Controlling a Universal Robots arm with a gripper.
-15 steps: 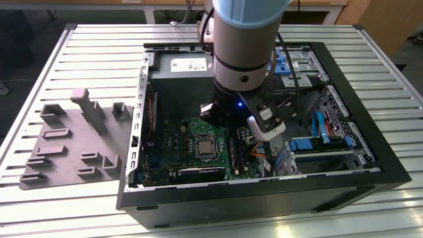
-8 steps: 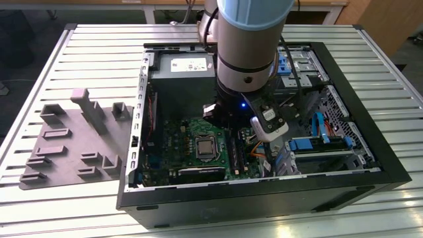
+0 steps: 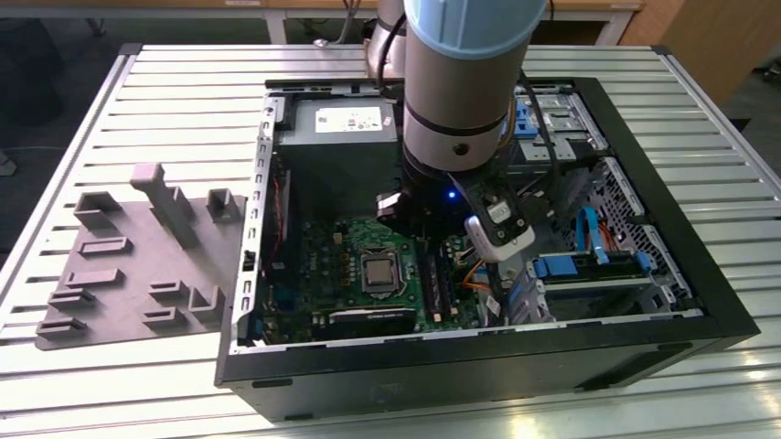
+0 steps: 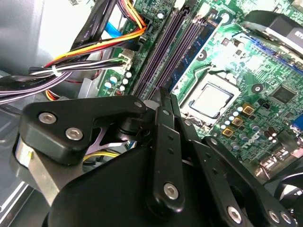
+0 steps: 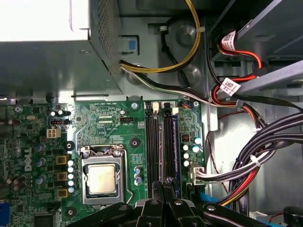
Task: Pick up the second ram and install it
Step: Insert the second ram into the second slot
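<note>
Memory stick and socket are hard to tell apart here. The second ram seems to be the long narrow piece standing on edge in the bank of black slots, on the side away from the processor socket. In the second wrist view the same stick shows a bluish face with small chips. Whether it is fully seated I cannot tell.

In both wrist views the claw hangs right over the near end of that slot bank. Its tip is just beside the end of the stick. Its fingers are drawn together with no gap between them. Whether anything thin is pinched there cannot be made out.

Around the slots lies the green motherboard. The grey power supply box sits beyond it, and bundles of black, yellow and red cables run beside the slots on the far side from the socket.

In the exterior view the arm reaches straight down into the open black computer case, which lies on its side on the slatted tabletop. Blue drive fittings sit in the case towards the exterior view's right. On the exterior view's left, apart from the case, rests a light grey tray with raised blocks and a tall post.
</note>
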